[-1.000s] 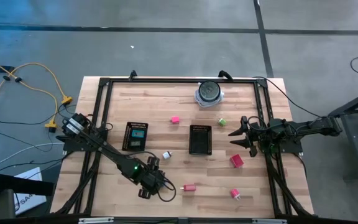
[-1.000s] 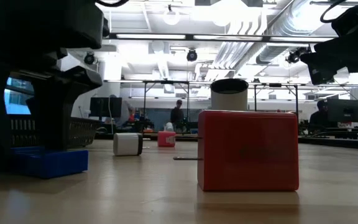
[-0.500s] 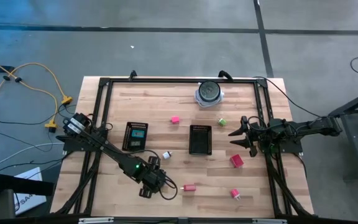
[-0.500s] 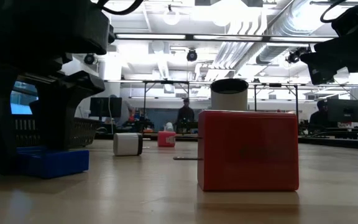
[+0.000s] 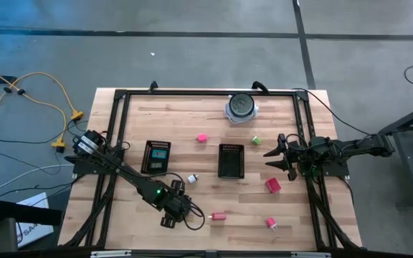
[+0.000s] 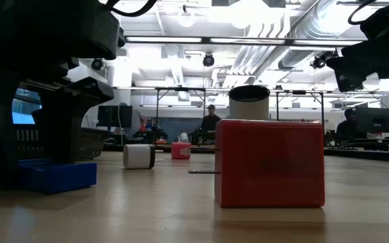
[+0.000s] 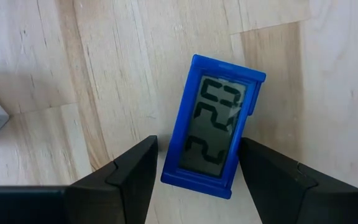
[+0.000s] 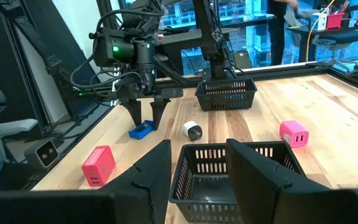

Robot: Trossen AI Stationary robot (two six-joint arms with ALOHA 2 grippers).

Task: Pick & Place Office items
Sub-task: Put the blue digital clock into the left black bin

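Blue, the small digital clock lies flat on the wooden desk at the lower left of the overhead frame, between the spread, untouching fingers of the left end effector, while the right end effector, partly open and empty, hovers mid-right beside a black mesh tray.
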